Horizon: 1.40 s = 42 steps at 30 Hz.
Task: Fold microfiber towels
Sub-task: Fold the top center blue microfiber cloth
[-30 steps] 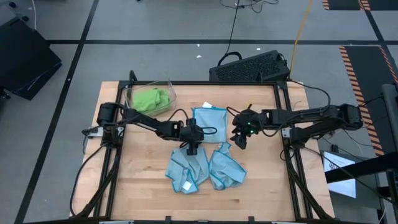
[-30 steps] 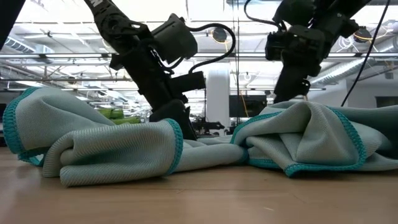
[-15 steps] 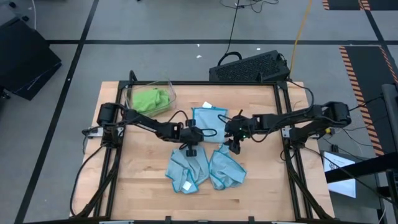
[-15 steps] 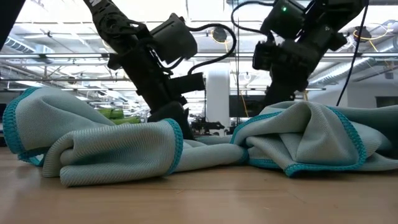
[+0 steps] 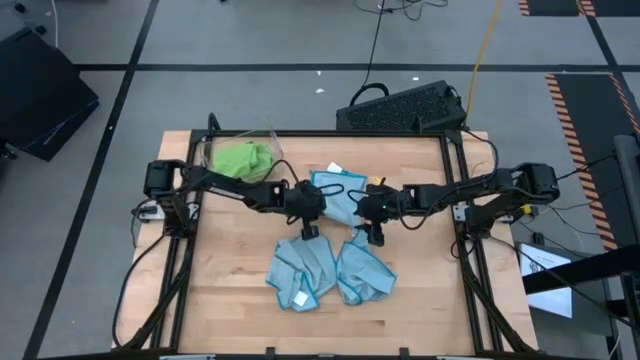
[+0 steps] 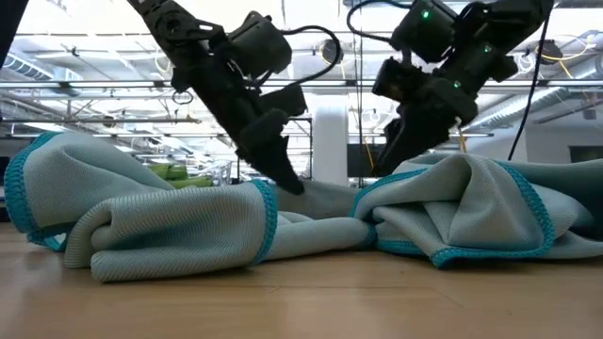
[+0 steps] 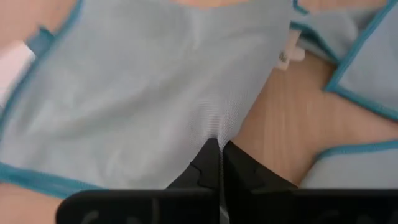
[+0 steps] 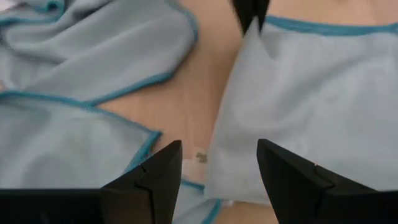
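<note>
While two crumpled light blue microfiber towels [image 5: 325, 272] lie on the wooden counter [image 5: 230, 290], a third light blue towel [image 5: 338, 192] lies spread out just behind them, toward the clear plastic bin [image 5: 240, 157] that holds lime green towels [image 5: 243, 160]. The left gripper [image 5: 307, 219] is pinched tight on the near edge of that spread towel. The right gripper [image 5: 374, 227] hangs with its fingers apart at the same edge, close beside the left one.

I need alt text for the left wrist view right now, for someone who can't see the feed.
The left pincer is shut on a pinched-up edge of a light blue towel with teal trim, which spreads away over the wooden table. Parts of other light blue towels lie beyond it.
</note>
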Motion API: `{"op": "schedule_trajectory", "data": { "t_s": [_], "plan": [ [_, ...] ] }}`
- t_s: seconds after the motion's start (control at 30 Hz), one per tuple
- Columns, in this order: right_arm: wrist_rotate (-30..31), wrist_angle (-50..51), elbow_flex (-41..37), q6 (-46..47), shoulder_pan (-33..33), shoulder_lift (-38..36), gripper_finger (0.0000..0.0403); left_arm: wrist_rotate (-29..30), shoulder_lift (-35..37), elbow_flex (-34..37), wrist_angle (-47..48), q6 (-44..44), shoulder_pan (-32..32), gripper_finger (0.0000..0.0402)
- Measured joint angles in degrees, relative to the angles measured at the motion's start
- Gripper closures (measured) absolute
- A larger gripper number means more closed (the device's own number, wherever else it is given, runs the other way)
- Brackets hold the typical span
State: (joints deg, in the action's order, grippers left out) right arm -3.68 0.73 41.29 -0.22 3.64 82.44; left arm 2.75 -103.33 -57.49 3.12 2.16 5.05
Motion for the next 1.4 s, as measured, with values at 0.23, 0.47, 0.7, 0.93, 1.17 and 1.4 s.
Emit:
{"op": "schedule_trajectory", "data": {
  "t_s": [0.23,0.47,0.7,0.93,1.17,1.4],
  "plan": [
    [-1.9,-4.3,0.0,-0.8,-0.5,5.8,0.0189,-4.2,-0.1,0.1,0.9,1.2,2.1,0.0398],
    [5.2,-5.9,0.0,-0.1,-0.4,6.4,0.0143,-5.2,-0.1,0.1,1.6,3.6,3.7,0.0398],
    [8.4,-4.1,0.0,-0.1,-1.1,6.5,0.0151,-6.4,-0.1,0.1,1.2,7.4,5.9,0.0398],
    [8.2,-8.2,0.0,1.2,-1.8,9.5,0.0162,-7.8,-0.1,0.0,1.3,8.3,7.2,0.0398],
    [10.0,-10.3,0.0,3.4,-4.5,12.2,0.0163,-8.3,0.0,0.0,1.3,8.9,7.3,0.0399],
    [14.4,-10.0,0.0,2.2,-5.3,12.2,0.0169,-8.3,0.0,0.0,1.3,9.1,7.3,0.0399]
  ]
}}
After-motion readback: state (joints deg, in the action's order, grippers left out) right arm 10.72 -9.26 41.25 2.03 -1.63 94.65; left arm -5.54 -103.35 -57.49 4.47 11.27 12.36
